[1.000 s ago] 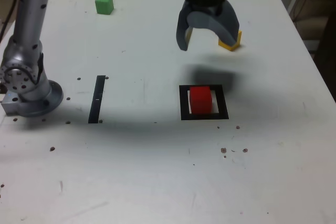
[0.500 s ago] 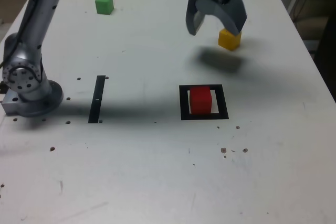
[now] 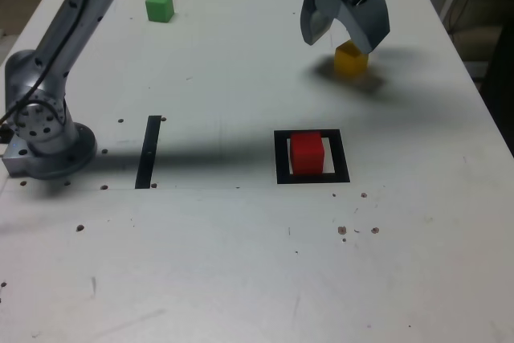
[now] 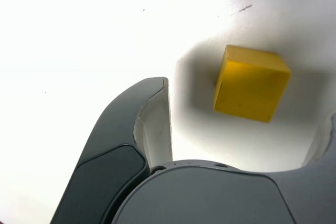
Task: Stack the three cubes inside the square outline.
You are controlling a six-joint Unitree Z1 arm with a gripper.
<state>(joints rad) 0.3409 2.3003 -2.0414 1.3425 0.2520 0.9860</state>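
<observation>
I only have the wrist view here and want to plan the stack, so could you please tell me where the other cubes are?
Observer: The red cube sits inside the square outline, nearer the camera than your yellow cube.
Operator: Thank you. And the green one?
Observer: The green cube stands alone near the table's far edge, toward the exterior view's left.
Operator: Is anything on the red cube yet?
Observer: No, its top is bare. The gripper hovers open over the yellow cube.

Silver tubular arm (image 3: 76, 14), round bolted base (image 3: 48, 146), dark grey curved jaws.
</observation>
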